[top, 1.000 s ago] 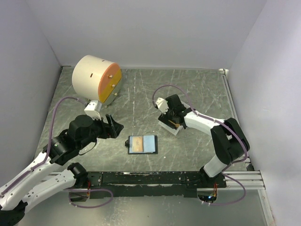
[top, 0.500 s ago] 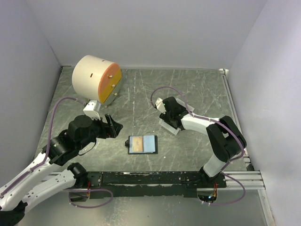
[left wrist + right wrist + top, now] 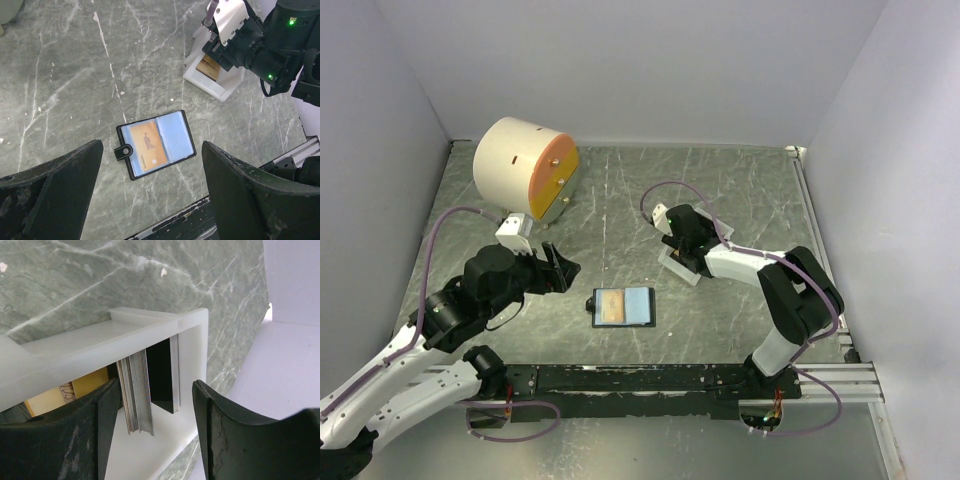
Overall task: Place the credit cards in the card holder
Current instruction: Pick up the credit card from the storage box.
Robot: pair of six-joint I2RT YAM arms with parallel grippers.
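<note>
Compared with one second ago the right pincer point(image 3: 156, 390) has risen a little, jaws partly open and empty, while the left pincer point(image 3: 563, 262), spread wide and empty, hardly changed. One cream cylinder point(image 3: 525, 168) stands far behind the left pincer, one white tray point(image 3: 150, 335) surrounds the right pincer's tips, and one card holder point(image 3: 124, 150) lies open just ahead of the left pincer with two credit cards, an orange-tan card point(image 3: 148, 147) and a blue card point(image 3: 175, 140); between the right jaws stands a pack of cards point(image 3: 136, 395) on edge, too tight to count. I judge a card light, stiff and slippery, best pinched across its flat faces near the top edge.
</note>
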